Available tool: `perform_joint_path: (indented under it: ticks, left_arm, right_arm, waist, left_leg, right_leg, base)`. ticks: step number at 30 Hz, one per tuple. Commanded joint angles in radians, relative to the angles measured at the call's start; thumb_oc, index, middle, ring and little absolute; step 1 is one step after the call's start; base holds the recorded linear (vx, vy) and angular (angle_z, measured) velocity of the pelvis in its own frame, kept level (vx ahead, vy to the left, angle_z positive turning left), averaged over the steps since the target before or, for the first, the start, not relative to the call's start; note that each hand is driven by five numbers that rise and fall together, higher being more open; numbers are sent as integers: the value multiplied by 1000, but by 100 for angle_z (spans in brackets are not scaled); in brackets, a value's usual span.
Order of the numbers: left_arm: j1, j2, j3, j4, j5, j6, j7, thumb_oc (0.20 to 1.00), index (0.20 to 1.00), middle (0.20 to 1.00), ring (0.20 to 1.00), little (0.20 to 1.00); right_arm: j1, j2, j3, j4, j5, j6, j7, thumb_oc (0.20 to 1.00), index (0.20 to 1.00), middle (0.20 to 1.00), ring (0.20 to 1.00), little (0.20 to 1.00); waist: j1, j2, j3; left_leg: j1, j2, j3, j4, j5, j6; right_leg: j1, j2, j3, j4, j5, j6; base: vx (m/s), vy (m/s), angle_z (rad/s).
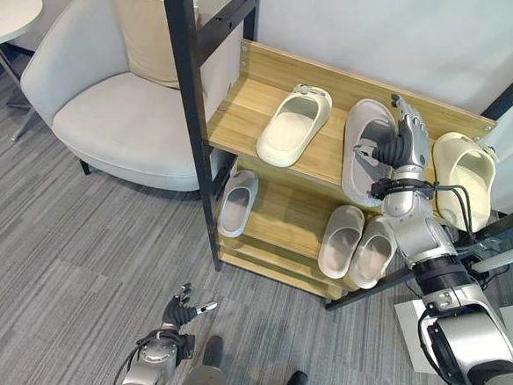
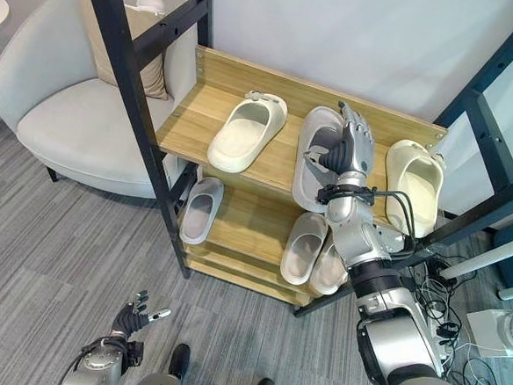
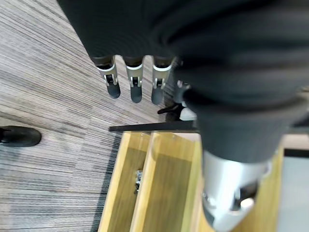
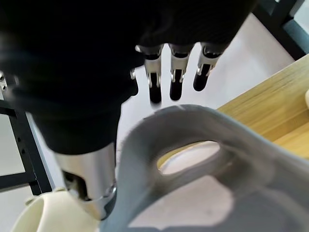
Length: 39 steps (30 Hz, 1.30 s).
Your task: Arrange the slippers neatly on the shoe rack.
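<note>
Left eye view: the right hand rests on a grey slipper on the top shelf of the shoe rack, fingers straight over its strap, between a cream slipper and a pale yellow slipper. Three more slippers sit on the lower shelf. An armchair stands left.

Left wrist view: the left hand hangs relaxed above carpet.

Right wrist view: no writing is readable.

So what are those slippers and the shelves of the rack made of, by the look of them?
The grey slipper under the right hand and the cream slipper beside it look like moulded foam or soft rubber: matt, seamless, thick and rounded. The shelf boards look like light wood or wood-look laminate, with visible grain. The rack's posts look like black painted metal, though that is a guess.
</note>
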Motion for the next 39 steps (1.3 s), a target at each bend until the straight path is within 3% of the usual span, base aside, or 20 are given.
perform_joint_path:
  ticks: [1,3,4,5,6,13,19,20,21,22,24,26,27,28,30,33,35,36,39]
  left_arm:
    - [-66,8,-80,-5,-31,-55,16,1000,1000,1000,1000,1000]
    - [-72,9,-85,0,-35,-56,18,1000,1000,1000,1000,1000]
    - [-74,12,-91,4,-39,-56,19,1000,1000,1000,1000,1000]
    - [-83,15,-97,6,-47,-55,25,1000,1000,1000,1000,1000]
    - [-86,17,-99,4,-49,-54,27,1000,1000,1000,1000,1000]
    - [-94,18,-99,3,-51,-45,36,1000,1000,1000,1000,1000]
    - [-84,12,-93,10,-50,-34,32,1000,1000,1000,1000,1000]
    - [-82,10,-87,4,-50,-31,32,1000,1000,1000,1000,1000]
    - [-76,3,-61,-15,-36,-18,40,1000,1000,1000,1000,1000]
    - [-72,5,-64,-17,-36,-18,40,1000,1000,1000,1000,1000]
    - [-60,-3,-36,-26,-14,-12,50,1000,1000,1000,1000,1000]
    - [-46,-11,-11,-29,9,-7,62,1000,1000,1000,1000,1000]
    - [-23,-16,16,-37,37,-3,69,1000,1000,1000,1000,1000]
    - [-21,-15,16,-38,38,-2,69,1000,1000,1000,1000,1000]
    - [-7,-16,32,-47,37,-2,74,1000,1000,1000,1000,1000]
    - [29,-11,50,-81,23,4,52,1000,1000,1000,1000,1000]
    - [35,-11,55,-69,21,9,30,1000,1000,1000,1000,1000]
    - [41,-7,56,-71,20,8,20,1000,1000,1000,1000,1000]
    - [34,-2,49,-74,21,0,11,1000,1000,1000,1000,1000]
  right_arm:
    - [-171,-69,95,251,79,13,-11,1000,1000,1000,1000,1000]
    - [-203,-69,106,304,101,5,-11,1000,1000,1000,1000,1000]
    - [-230,-70,115,358,123,5,-5,815,815,815,815,815]
    - [-272,-63,127,439,167,-2,-2,435,435,435,435,435]
    - [-289,-62,135,471,183,-5,4,200,200,200,200,200]
    - [-319,-71,144,530,268,-22,29,200,200,200,200,200]
    - [-262,-68,100,404,371,-49,16,200,200,200,200,200]
    - [-223,-66,82,291,374,-55,-6,200,200,200,200,200]
    - [-105,-49,23,-12,341,-71,-59,200,200,200,200,200]
    - [-90,-48,16,-30,335,-61,-58,200,200,200,200,200]
    - [63,-30,-70,-285,268,-80,-92,200,200,200,200,200]
    - [194,11,-160,-545,230,-137,-118,200,200,200,200,200]
    - [318,66,-217,-816,194,-224,-106,200,200,200,200,200]
    - [324,68,-218,-823,193,-222,-104,200,200,200,200,200]
    - [398,124,-201,-955,325,-314,-31,200,200,200,200,200]
    - [475,172,-107,-1014,725,-433,175,200,200,200,200,200]
    - [492,171,19,-1032,920,-427,314,200,200,200,200,200]
    - [493,135,100,-1025,968,-381,389,200,200,200,200,200]
    - [462,122,197,-979,986,-336,449,200,200,200,200,200]
  waist:
    - [50,20,-8]
    - [52,19,-7]
    - [54,18,-9]
    - [57,17,-8]
    - [56,16,-8]
    - [44,12,-12]
    - [20,19,-22]
    - [13,23,-22]
    - [-6,34,-20]
    - [-5,32,-23]
    - [-20,41,-24]
    - [-33,50,-26]
    - [-50,57,-26]
    - [-51,57,-27]
    - [-65,59,-26]
    - [-75,64,-27]
    - [-75,66,-27]
    - [-71,66,-28]
    - [-61,68,-24]
  left_leg:
    - [17,-8,-26,-2,-73,-5]
    - [15,-7,-27,-2,-72,-7]
    - [13,-7,-27,-2,-72,-8]
    - [11,-6,-27,-1,-70,-8]
    - [10,-6,-27,-1,-69,-9]
    - [15,-3,-27,-1,-69,-11]
    - [33,3,-20,-6,-70,-14]
    - [37,4,-19,-7,-71,-14]
    - [39,5,-16,-7,-72,-13]
    - [40,5,-16,-7,-73,-13]
    - [45,6,-17,-7,-77,-13]
    - [49,7,-19,-7,-80,-15]
    - [50,8,-18,-7,-79,-18]
    - [51,8,-18,-7,-79,-18]
    - [52,10,-14,-7,-76,-21]
    - [55,12,-9,-7,-70,-25]
    - [55,13,-7,-7,-66,-30]
    - [53,14,-10,-7,-63,-33]
    - [47,16,-18,-7,-58,-36]
  right_leg:
    - [20,-6,39,2,-22,60]
    - [18,-5,39,1,-21,60]
    - [16,-5,39,-1,-21,60]
    - [13,-4,40,-2,-19,60]
    - [11,-3,42,-3,-18,60]
    - [14,-1,47,-3,-19,59]
    - [22,1,52,-3,-25,55]
    - [23,1,54,-3,-27,54]
    - [23,2,59,-3,-31,53]
    - [25,2,58,-3,-31,53]
    - [28,1,57,-2,-37,53]
    - [32,1,54,-1,-45,51]
    - [34,2,52,1,-52,50]
    - [35,2,52,1,-52,50]
    - [37,2,52,2,-53,48]
    - [40,4,54,6,-55,45]
    - [43,5,51,8,-56,42]
    - [42,5,48,14,-59,40]
    - [38,6,40,24,-64,37]
  base:
    - [0,0,0]
    - [0,3,2]
    - [-6,12,4]
    - [0,0,0]
    - [-7,5,-4]
    - [0,0,0]
    - [0,0,0]
    - [0,0,0]
    - [0,0,0]
    - [15,-12,6]
    - [30,-21,1]
    - [31,-47,-4]
    - [18,-51,6]
    - [-34,-52,0]
    - [-26,-30,-14]
    - [-17,-36,-10]
    - [-32,-54,-15]
    - [-26,-44,-3]
    - [-41,-49,7]
